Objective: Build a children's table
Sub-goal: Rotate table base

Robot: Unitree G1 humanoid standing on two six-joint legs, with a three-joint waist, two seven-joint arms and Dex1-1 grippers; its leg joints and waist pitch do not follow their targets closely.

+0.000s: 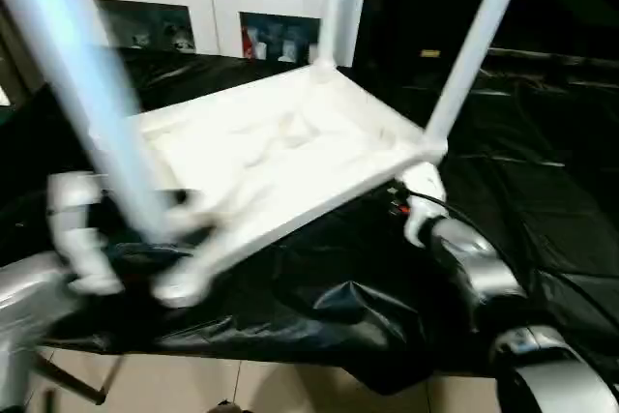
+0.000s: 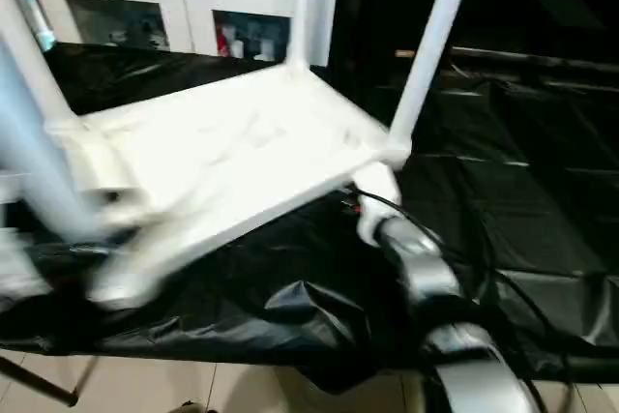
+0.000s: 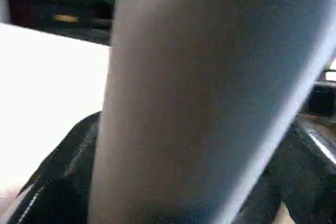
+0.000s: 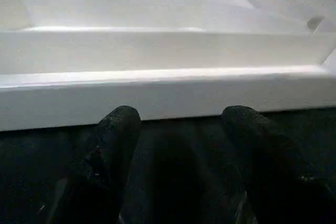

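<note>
No writing, labels or numbers can be read anywhere (the frames are blurred).

Dim room w/ heavy motion blur, worst on near table leg (image 1: 92, 94); black sheet (image 1: 542, 210) shows glare streaks.

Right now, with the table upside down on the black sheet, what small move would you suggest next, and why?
Probably close the left gripper on the near leg. Its jaws stand wide beside that leg, which leans rather than rising straight like the far legs. The right gripper waits open just short of the tabletop's edge.
</note>
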